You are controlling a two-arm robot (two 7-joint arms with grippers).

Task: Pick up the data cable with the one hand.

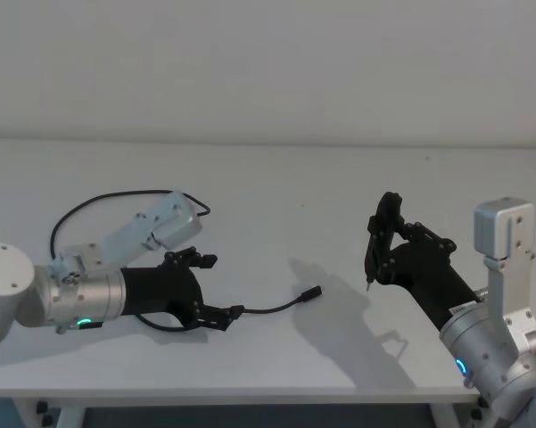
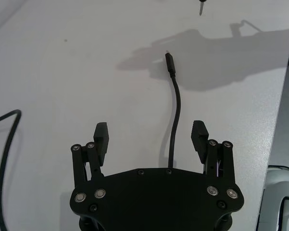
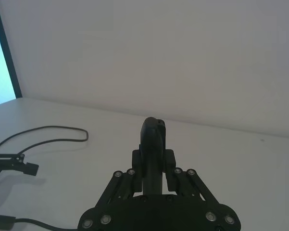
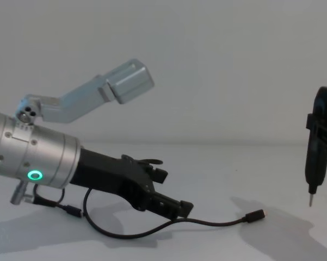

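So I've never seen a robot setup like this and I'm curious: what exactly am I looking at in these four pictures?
It is a two-armed robot at a white table. One picture looks down from its head, one looks across from its chest, and two come from cameras on its wrists. The left end effector, a black angular clamp on a silver wrist with a green ring, is low over the table and open. The long thin black data cable runs between its fingers, not gripped, and loops away across the table. The right end effector is raised to the side, shut on a slim black pin-tipped tool.
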